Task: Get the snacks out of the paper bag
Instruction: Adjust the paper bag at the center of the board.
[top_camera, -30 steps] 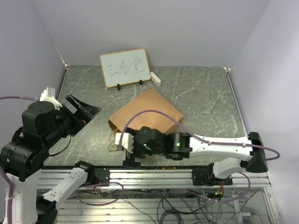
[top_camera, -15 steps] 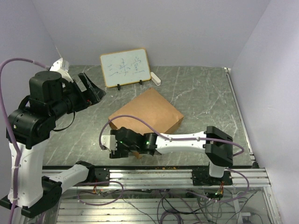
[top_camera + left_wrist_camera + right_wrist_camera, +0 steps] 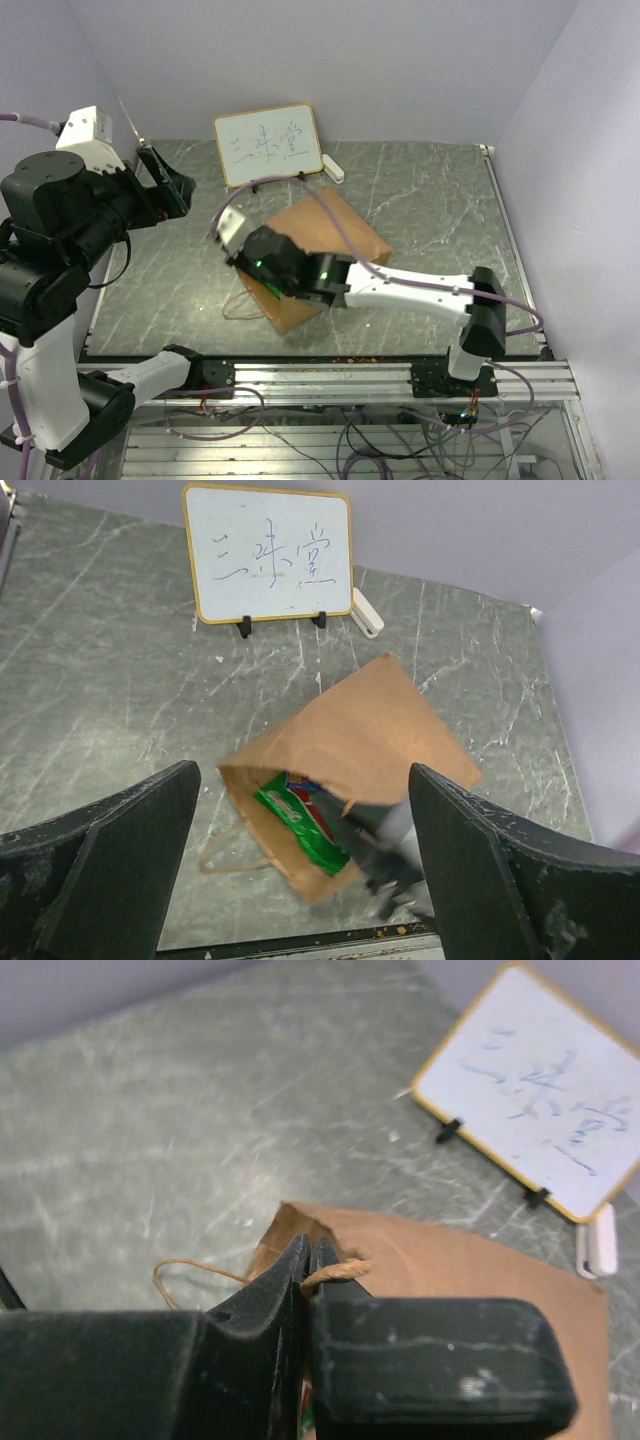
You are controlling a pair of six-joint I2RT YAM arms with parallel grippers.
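Board (image 3: 267,552): 三味堂 | snacks (image 3: 300,820): labels unreadable | right end effector (image 3: 308,1255): pinching handle (image 3: 335,1272)

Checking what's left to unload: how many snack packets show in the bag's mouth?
2. A green packet lies at the front of the paper bag opening; a blue-and-red one peeks out behind it. More may be hidden deeper inside.

Top camera looks down; left wrist high, right wrist close; all share the paper bag (image 3: 370,730).
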